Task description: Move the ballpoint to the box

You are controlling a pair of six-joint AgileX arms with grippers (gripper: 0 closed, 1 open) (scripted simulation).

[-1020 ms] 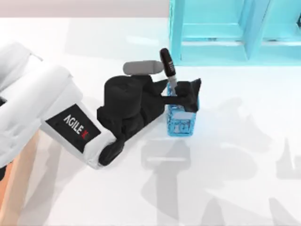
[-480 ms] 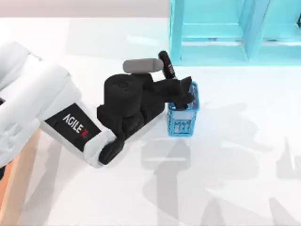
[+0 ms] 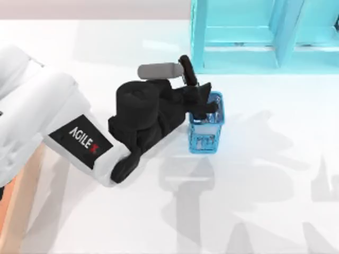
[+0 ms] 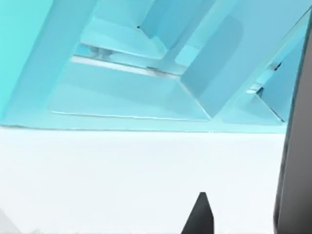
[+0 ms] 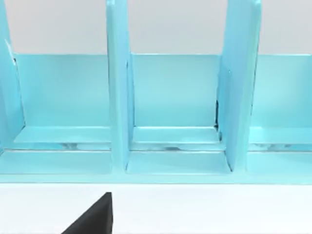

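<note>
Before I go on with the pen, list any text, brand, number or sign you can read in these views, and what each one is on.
"AGILE" in white letters, followed by a red mark too blurred to read: on the black panel of the left arm, seen in the top view.
No other text, number or sign is readable on the ballpoint, the blue mesh cup or the cyan shelf unit.

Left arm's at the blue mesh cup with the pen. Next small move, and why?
Probably a straight lift. In the top view the left tool sits over the rim of the blue mesh cup, around the ballpoint, whose black cap sticks up out of the cup. Whether the fingers have clamped cannot be told. The box lies at the table's left edge, so the pen must clear the cup first.
</note>
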